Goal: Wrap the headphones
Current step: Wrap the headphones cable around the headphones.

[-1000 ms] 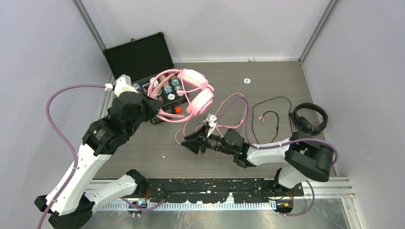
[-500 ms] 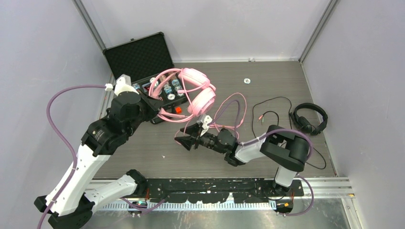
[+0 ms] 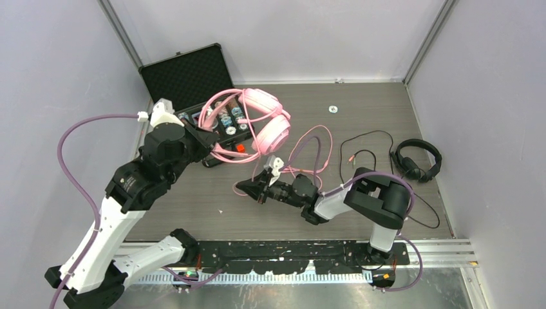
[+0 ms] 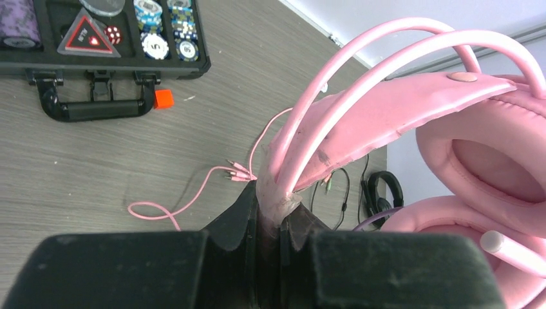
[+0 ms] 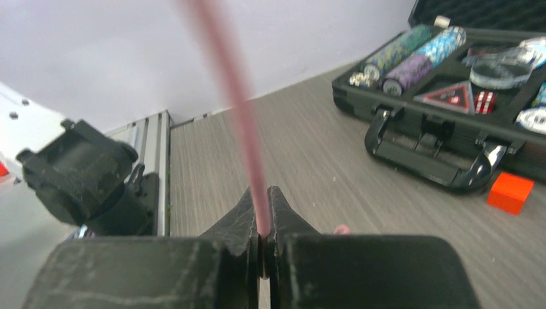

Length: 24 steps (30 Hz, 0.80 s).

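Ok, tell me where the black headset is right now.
In the top view the black headset lies at the right edge of the table, with its thin black cable trailing off to its left.

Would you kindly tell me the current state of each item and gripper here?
pink headphones, held up by the headband, clamped in the left gripper.
pink cable, pinched in the right gripper.
black headphones, lying on the table, untouched, cable loose.
case, open, lid up.

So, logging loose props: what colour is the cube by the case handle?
The cube is orange, clearest in the right wrist view.
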Available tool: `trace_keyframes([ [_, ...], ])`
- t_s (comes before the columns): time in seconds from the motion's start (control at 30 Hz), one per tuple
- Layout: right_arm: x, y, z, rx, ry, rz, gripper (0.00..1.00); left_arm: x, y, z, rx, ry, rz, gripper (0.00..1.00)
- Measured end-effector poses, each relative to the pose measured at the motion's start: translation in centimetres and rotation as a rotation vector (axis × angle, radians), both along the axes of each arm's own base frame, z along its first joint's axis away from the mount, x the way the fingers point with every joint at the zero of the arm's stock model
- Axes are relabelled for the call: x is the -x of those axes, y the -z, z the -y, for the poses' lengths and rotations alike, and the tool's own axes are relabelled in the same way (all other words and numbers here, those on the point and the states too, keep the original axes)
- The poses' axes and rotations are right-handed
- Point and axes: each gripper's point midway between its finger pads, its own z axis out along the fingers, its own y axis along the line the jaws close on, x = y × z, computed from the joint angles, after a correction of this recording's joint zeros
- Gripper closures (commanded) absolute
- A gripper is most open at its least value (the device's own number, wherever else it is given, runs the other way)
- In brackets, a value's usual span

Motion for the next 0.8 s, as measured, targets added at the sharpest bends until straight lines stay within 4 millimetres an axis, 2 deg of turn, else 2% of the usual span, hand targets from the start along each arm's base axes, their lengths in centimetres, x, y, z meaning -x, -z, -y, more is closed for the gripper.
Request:
trace_keyframes([
  [0.2, 1.4, 2.6, 1.8, 0.05, -0.022, -0.062, 0.99, -0.4, -1.1, -0.6, -0.043, -0.013, 0.036, 1.0],
  [0.43, 2.1, 2.3, 3.4, 0.042, -0.012, -0.081, 1.0, -1.5, -1.4, 0.1, -0.064, -0.014, 0.043, 1.0],
  [0.6, 0.3, 2.2, 4.5, 0.029, 0.082, -0.098, 1.0, -1.1, -1.5, 1.3, -0.047, 0.058, 0.039, 1.0],
  [0.73, -1.6, 1.4, 6.6, 0.002, 0.18, -0.103, 1.0, -0.1, -1.4, 2.6, -0.044, 0.161, 0.03, 1.0],
  [0.8, -2.9, 0.3, 7.9, -0.027, 0.229, -0.1, 0.99, 0.7, -1.4, 3.1, -0.042, 0.215, 0.029, 1.0],
])
